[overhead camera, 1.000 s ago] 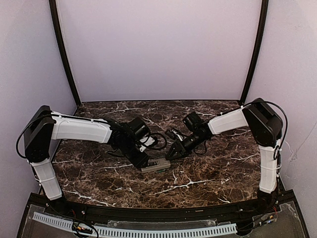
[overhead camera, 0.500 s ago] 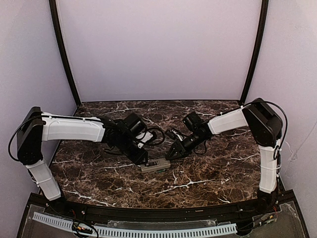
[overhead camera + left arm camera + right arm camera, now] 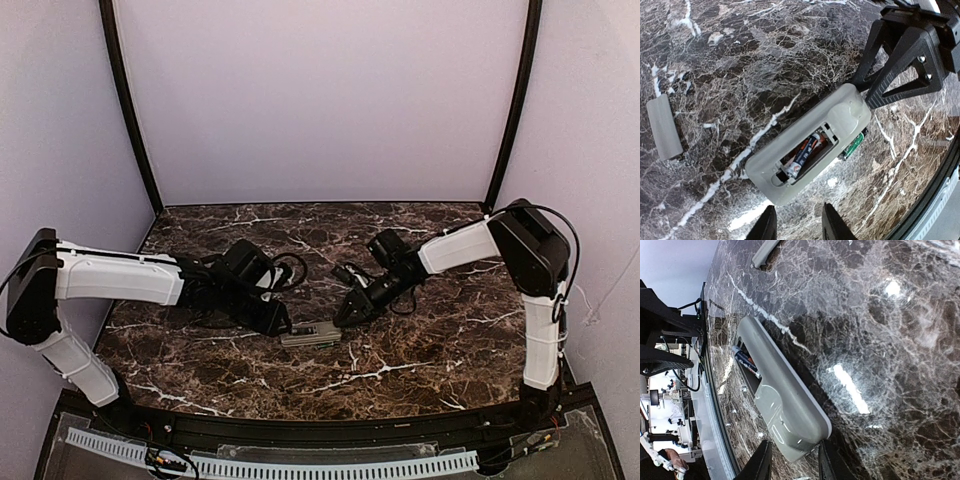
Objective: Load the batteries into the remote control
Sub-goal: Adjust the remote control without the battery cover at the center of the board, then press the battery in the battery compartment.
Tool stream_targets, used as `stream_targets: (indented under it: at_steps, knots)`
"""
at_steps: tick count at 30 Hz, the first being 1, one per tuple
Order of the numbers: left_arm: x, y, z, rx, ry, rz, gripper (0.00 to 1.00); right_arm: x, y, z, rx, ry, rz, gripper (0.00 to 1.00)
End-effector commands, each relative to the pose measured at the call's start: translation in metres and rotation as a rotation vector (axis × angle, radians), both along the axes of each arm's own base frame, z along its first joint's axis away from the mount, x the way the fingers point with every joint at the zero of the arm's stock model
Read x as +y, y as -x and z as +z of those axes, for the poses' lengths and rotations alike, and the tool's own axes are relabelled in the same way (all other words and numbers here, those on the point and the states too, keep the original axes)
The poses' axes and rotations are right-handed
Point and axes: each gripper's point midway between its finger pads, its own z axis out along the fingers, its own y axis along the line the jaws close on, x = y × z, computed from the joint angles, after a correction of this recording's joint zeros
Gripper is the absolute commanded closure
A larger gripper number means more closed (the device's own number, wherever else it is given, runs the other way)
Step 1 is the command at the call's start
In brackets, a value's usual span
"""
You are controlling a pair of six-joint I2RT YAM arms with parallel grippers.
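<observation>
The table [image 3: 400, 370] under me is a glossy slab of dark brown marble shot through with white veins. My left arm [image 3: 120, 280] and right arm [image 3: 460, 245], smooth white shells with black joints, reach in low from either side and meet near the middle.

Between them the remote control [image 3: 847, 107] lies flat on the marble, back upward. It is a matte pale grey bar with rounded corners, and its rectangular battery bay is uncovered.

My left gripper [image 3: 796, 225] shows two rounded black fingertips with a moderate gap and only marble between them. It holds nothing and sits just short of the remote's long edge. My right gripper [image 3: 792, 460] has angular black fingers, which the left wrist camera shows as open triangular frames. They stand either side of the remote's rounded end, but I cannot tell whether they press on it or merely flank it.

The battery cover [image 3: 664, 127], a slightly curved grey strip, rests on the stone well apart from the remote.

The first battery [image 3: 805, 152], a slim dark cylinder with an orange and white label, lies lengthwise in the bay. The second battery [image 3: 855, 144], green, lies on the marble against one long edge of the remote, partly hidden by it
</observation>
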Motion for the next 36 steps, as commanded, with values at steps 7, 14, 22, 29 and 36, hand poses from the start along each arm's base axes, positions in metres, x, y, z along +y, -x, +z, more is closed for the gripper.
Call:
stream_targets:
  at_steps: [7, 14, 22, 29, 36]
  knots:
    - [-0.007, -0.005, 0.005, 0.006, 0.092, 0.172, 0.73, 0.001, 0.016, 0.002, 0.011, -0.007, 0.004, 0.69]
    - [-0.014, -0.007, -0.004, -0.009, 0.046, 0.15, 0.77, -0.003, 0.014, 0.006, -0.012, 0.007, -0.016, 0.62]
    - [-0.015, -0.016, -0.006, -0.046, 0.0, 0.138, 0.79, -0.005, 0.015, 0.003, -0.006, 0.016, -0.017, 0.62]
    - [-0.019, -0.016, -0.012, -0.031, -0.001, 0.127, 0.81, -0.004, 0.018, 0.0, 0.006, 0.012, -0.011, 0.64]
    - [-0.018, -0.017, -0.017, -0.029, -0.024, 0.129, 0.81, -0.003, 0.018, -0.001, 0.012, 0.005, -0.003, 0.66]
